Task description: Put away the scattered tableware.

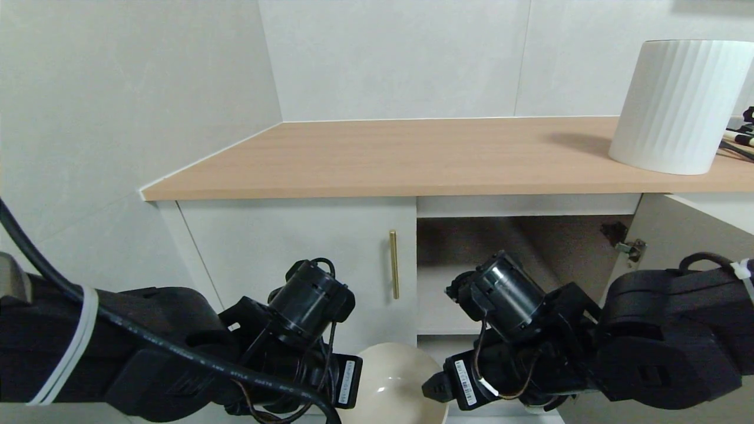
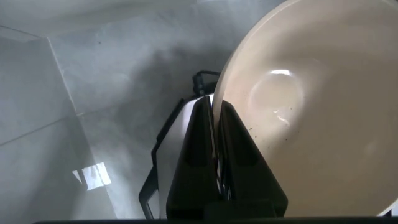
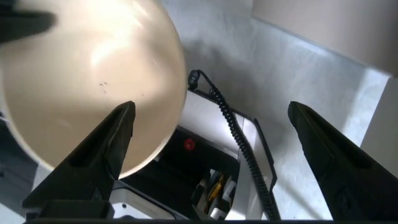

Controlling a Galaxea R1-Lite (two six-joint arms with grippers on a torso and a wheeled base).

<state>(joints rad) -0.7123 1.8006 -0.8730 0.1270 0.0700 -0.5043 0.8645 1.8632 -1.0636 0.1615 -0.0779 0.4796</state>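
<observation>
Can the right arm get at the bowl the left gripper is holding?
Probably yes: the right gripper hangs open right beside the bowl, with nothing between them; the left gripper pinches only the opposite rim.

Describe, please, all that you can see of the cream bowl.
The bowl is cream, round and glossy, like glazed ceramic, with a few dark specks inside, otherwise empty. It is low before the cabinet, between both arms. The left hand is shut on its rim, one finger inside, one outside. The open right hand is beside it; touching or not, I cannot tell.
</observation>
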